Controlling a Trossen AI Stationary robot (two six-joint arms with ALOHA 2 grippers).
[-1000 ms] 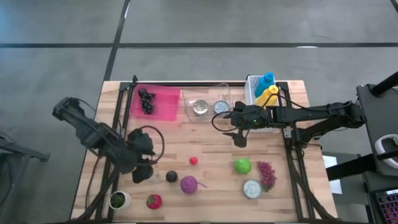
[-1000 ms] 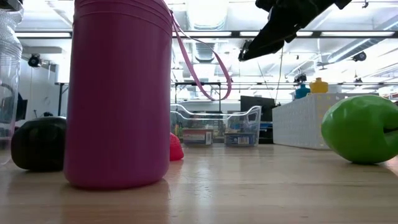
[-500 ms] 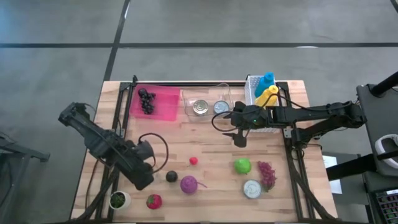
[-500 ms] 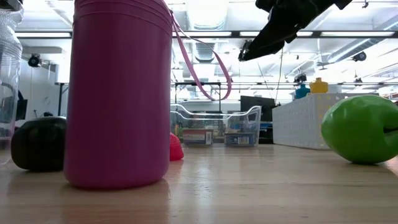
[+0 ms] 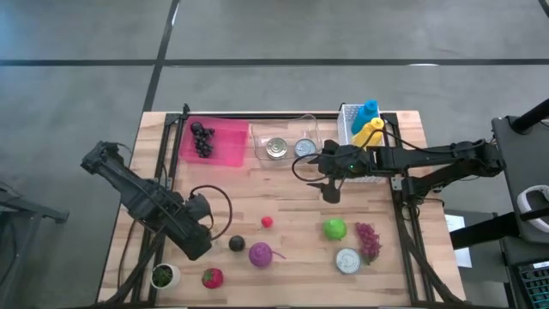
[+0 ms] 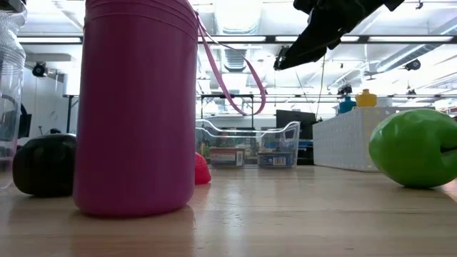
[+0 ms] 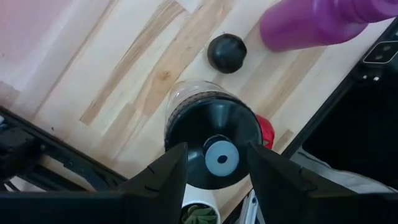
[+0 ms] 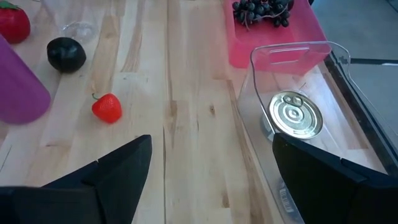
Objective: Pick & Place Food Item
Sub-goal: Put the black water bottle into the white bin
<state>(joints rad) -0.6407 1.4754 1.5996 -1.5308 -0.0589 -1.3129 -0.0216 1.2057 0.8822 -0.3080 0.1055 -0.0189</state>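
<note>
A clear jar with a black lid (image 7: 211, 146) stands beside a black ball (image 5: 236, 244) near the table's front left. My left gripper (image 7: 216, 155) points straight down over the jar and is part open; in the high view the wrist (image 5: 196, 243) hides both. The jar's clear wall (image 6: 7, 128) reaches down to the wood, and its base (image 8: 78, 29) shows on the tabletop. My right gripper (image 5: 330, 190) hovers open above the table's middle, with nothing between its fingers (image 8: 118, 168). A small strawberry (image 5: 267, 221) lies on the wood between the arms. My left gripper hovers part open over the jar's black lid. The fingers come from above and point down. The jar stands upright below them, and its base appears to rest on the table.
A purple cup (image 5: 260, 254), a red fruit (image 5: 212, 277) and a small potted plant (image 5: 163, 275) crowd the front left. A green apple (image 5: 334, 228), purple grapes (image 5: 369, 240) and a can (image 5: 347, 260) lie front right. A pink tray (image 5: 225, 150), a clear bin (image 5: 287, 129) and a white basket (image 5: 347, 129) line the far edge.
My left arm has tipped from a slant to pointing straight down, rolled its wrist and sunk a little, so the wrist now covers the fingers in the high view. The jar has kept its place in the low view.
</note>
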